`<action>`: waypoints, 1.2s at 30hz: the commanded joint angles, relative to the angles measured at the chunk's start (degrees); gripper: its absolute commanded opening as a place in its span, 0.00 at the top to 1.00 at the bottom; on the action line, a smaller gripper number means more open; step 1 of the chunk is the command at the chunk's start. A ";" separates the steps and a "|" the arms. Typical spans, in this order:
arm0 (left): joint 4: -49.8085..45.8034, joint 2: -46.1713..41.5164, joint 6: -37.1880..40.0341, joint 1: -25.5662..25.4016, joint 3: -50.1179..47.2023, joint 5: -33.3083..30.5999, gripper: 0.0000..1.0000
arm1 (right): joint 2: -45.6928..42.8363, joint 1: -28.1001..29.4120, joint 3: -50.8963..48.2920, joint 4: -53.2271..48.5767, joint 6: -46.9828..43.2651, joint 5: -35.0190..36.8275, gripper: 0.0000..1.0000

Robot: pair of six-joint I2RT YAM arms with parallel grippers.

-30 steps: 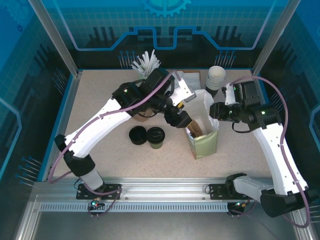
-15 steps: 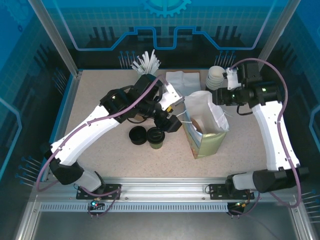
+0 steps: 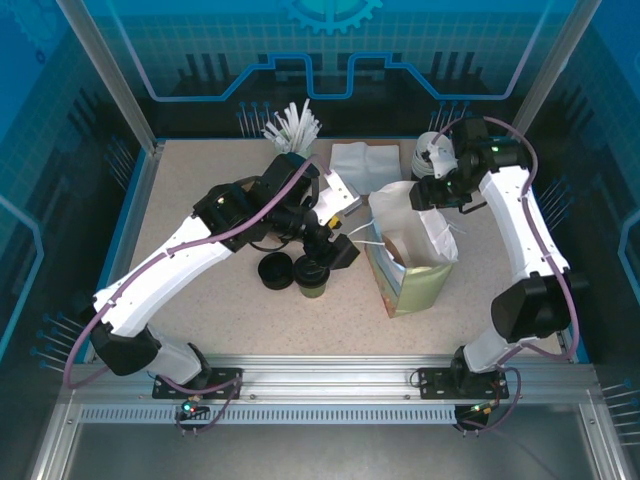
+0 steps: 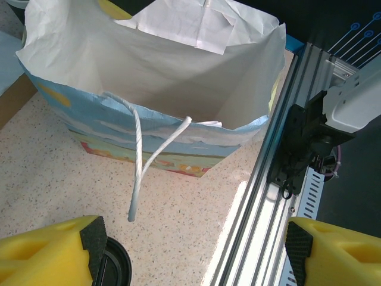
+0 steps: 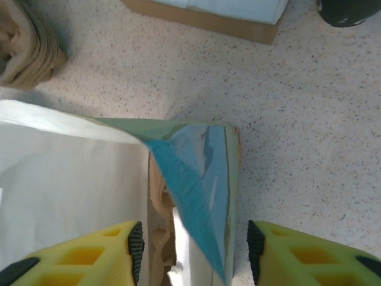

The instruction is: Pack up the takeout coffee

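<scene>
The takeout coffee (image 3: 313,276), a small olive-sided cup under a black lid, stands on the table left of the paper bag (image 3: 412,270). My left gripper (image 3: 336,250) hovers just beside and above it, open. In the left wrist view its yellow fingers (image 4: 50,253) stand wide apart, the black lid (image 4: 114,269) by the left one and the bag (image 4: 166,77) gaping ahead. My right gripper (image 3: 424,192) is at the bag's far rim. Its jaws (image 5: 191,253) are open, straddling a folded corner of the bag (image 5: 196,179) without pressing it. A brown moulded cup carrier lies inside.
A loose black lid (image 3: 273,271) lies left of the coffee. At the back stand a tumbler of white sticks (image 3: 291,130), a napkin stack on cardboard (image 3: 362,160) and nested white cups (image 3: 432,152). The metal rail (image 4: 262,196) runs along the table's near edge.
My left gripper has drawn back left from the bag's mouth to beside the coffee. My right arm has swung from the bag's right side to its far rim, and the bag stands wider.
</scene>
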 commanded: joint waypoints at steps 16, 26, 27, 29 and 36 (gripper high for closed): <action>4.33 -3.57 -4.47 0.35 -1.18 -0.55 0.20 | -16.27 -0.50 -6.58 9.85 11.61 -2.42 1.00; 12.35 -7.22 -7.83 0.35 -5.91 7.44 0.17 | -31.83 0.51 -19.34 21.74 20.92 -3.89 1.00; 13.70 -7.62 -8.85 0.36 -6.56 7.73 0.17 | -32.53 0.56 -20.29 22.27 21.15 -4.15 1.00; 16.07 -8.06 -10.99 0.29 -7.49 9.04 0.17 | -33.62 0.68 -21.64 22.70 21.82 -4.08 1.00; 14.95 -4.16 -22.06 -1.05 -2.04 6.85 0.31 | -36.01 2.17 -24.84 23.24 29.90 -2.60 1.00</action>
